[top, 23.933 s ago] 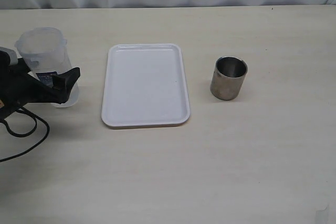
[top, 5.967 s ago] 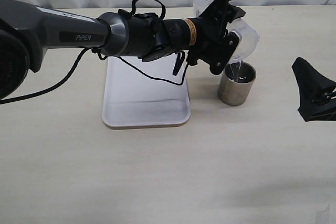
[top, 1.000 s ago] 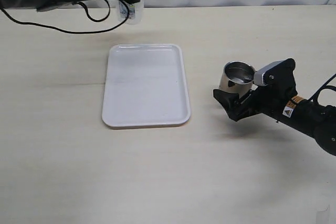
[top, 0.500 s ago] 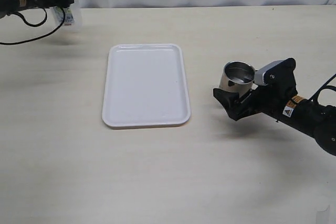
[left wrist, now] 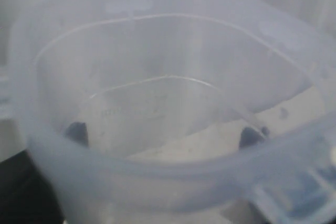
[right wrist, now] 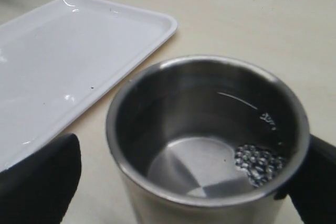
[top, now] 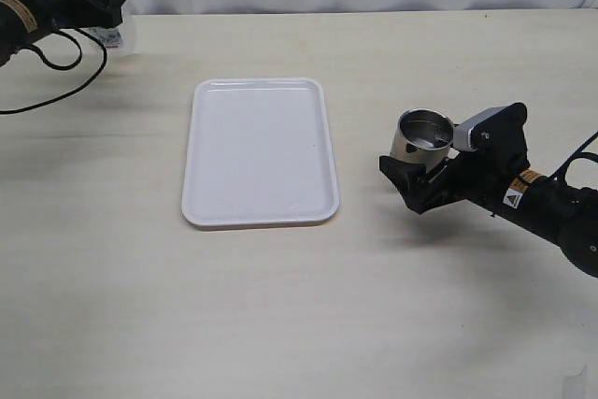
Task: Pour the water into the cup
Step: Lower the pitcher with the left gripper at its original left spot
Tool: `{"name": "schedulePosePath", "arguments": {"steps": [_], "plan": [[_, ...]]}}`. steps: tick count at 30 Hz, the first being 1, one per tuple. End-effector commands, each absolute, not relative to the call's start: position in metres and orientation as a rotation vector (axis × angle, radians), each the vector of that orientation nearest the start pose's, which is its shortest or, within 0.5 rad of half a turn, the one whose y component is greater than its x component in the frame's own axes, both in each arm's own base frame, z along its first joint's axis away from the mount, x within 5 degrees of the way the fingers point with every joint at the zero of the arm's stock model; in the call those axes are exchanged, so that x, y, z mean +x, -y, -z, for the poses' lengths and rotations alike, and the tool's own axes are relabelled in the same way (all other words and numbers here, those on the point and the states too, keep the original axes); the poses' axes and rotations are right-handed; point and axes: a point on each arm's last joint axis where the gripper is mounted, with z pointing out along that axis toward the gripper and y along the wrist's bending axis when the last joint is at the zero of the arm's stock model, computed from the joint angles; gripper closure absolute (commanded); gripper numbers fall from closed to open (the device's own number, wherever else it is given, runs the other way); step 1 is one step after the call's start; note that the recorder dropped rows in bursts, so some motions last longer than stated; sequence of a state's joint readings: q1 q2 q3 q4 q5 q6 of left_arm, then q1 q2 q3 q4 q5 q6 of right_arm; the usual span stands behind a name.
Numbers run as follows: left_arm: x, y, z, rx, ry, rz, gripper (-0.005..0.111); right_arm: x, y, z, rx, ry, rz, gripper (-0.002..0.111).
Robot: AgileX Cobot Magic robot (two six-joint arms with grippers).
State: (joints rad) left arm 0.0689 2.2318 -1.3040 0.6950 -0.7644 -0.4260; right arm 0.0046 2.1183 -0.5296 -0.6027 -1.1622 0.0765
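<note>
Your left tool [top: 110, 2] was clenched on the clear jug [top: 120, 35] at the far left corner of the worktop [top: 280, 306]. In the left wrist view the jug's open mouth filled the frame, and two dark fingertips [left wrist: 77, 132] showed through its wall on opposite sides. Whether the jug's base was resting on the worktop could not be told.

Your right tool [top: 419, 167] was released, its jaws spread wide and straddling the cup [top: 425, 131]. In the right wrist view one finger [right wrist: 39, 182] stood visibly clear of the steel wall, with bare worktop showing in the gap. The other finger [right wrist: 317, 182] sat just beside the rim on the opposite side; contact there could not be confirmed.

The cup stood upright on the worktop, to the right of the white tray [top: 260, 151] and apart from it. Its lower wall was hidden behind the right tool in the exterior view. Inside, the polished bottom held a little water with a cluster of small bubbles against one side.

The tray lay flat at the middle of the worktop, between the two arms and well apart from the jug.
</note>
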Motion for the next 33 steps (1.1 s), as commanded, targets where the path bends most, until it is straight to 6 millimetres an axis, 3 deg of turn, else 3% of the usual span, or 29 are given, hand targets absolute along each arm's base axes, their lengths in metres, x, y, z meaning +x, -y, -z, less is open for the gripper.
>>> {"name": "schedulePosePath", "arguments": {"steps": [1,18,26,29,33], "plan": [[0.466,0.008,-0.133,0.351,-1.719,0.277,0.107,0.292,-0.049,-0.066,-0.526,-1.853,-0.431,0.015],[0.463,0.006,-0.122,0.388,-1.817,0.237,0.107,0.292,-0.049,-0.066,-0.521,-1.851,-0.435,0.015],[0.463,0.008,-0.101,0.332,-1.849,0.308,0.106,0.292,-0.049,-0.066,-0.521,-1.851,-0.435,0.015],[0.463,0.009,-0.097,0.33,-1.837,0.325,0.099,0.292,-0.049,-0.066,-0.521,-1.851,-0.435,0.015],[0.463,0.01,-0.1,0.335,-1.798,0.347,0.072,0.292,-0.049,-0.066,-0.521,-1.851,-0.435,0.015]]}}
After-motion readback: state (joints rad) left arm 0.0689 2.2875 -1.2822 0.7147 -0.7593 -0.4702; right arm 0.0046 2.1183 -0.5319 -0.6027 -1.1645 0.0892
